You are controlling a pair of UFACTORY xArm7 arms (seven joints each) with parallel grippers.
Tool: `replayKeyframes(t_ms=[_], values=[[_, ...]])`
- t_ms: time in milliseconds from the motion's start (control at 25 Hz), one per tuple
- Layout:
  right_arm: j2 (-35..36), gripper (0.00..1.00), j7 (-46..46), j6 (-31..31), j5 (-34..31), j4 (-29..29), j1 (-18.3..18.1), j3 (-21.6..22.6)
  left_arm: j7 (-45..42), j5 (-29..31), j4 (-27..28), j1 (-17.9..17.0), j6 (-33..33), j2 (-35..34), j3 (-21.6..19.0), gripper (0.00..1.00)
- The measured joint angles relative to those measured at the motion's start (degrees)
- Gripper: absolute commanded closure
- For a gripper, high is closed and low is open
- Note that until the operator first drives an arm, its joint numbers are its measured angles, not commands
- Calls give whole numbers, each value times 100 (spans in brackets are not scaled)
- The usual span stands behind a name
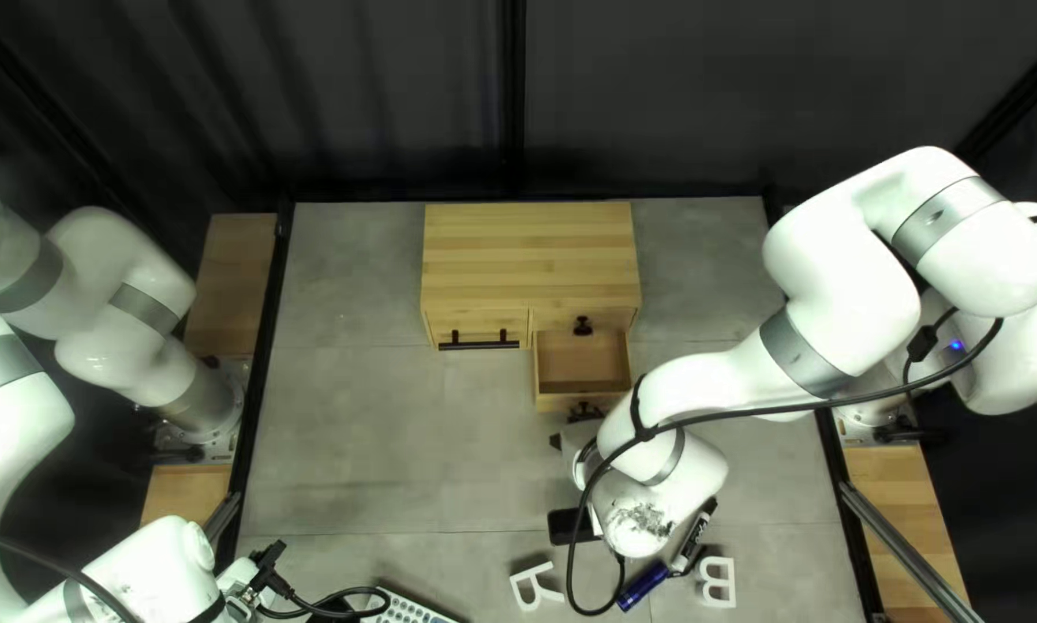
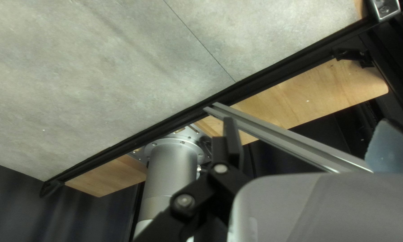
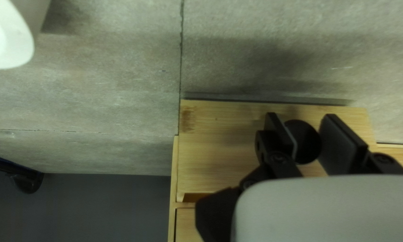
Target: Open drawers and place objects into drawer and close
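In the top left view, the right gripper [image 1: 585,413] is at the front of a pulled-out, light-wood lower drawer [image 1: 582,365]. Beyond it from the gripper stands the rest of the pale wooden cabinet [image 1: 528,260], with a closed upper drawer bearing a round black knob [image 1: 583,327] and, beside that, a closed drawer with a black bar handle [image 1: 479,340]. The loose objects lie outside the drawer, on the grey table [image 1: 391,438], nearer its near edge than the right gripper: a flat black rectangular object [image 1: 564,526], a white R-shaped piece [image 1: 536,586], a dark blue elongated object [image 1: 642,586], a black-and-white marker [image 1: 694,537] and a white B-shaped piece [image 1: 717,582]. The left gripper [image 1: 264,560] is near the table's near left corner, with a pale keyboard [image 1: 412,607] farther toward the middle from it.

In the left wrist view, the left gripper is spread open, one black finger [image 2: 231,141] set wide to its side. Ahead of it lie the table's black edge rail [image 2: 165,123] and a wooden side board [image 2: 295,98]; a silver metal bar [image 2: 277,134] runs behind the finger.

In the right wrist view, the right gripper is closed around the lower drawer's round black knob [image 3: 305,141], one finger against either side. The drawer's plain wooden front is just beyond the fingertips.
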Motion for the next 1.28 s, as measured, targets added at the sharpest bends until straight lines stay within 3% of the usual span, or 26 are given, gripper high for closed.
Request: replayKeyframes(t_ms=[1280], values=[[207,94,-8,173,99,274,169,98,0,0,0,0,0,0,0,0]])
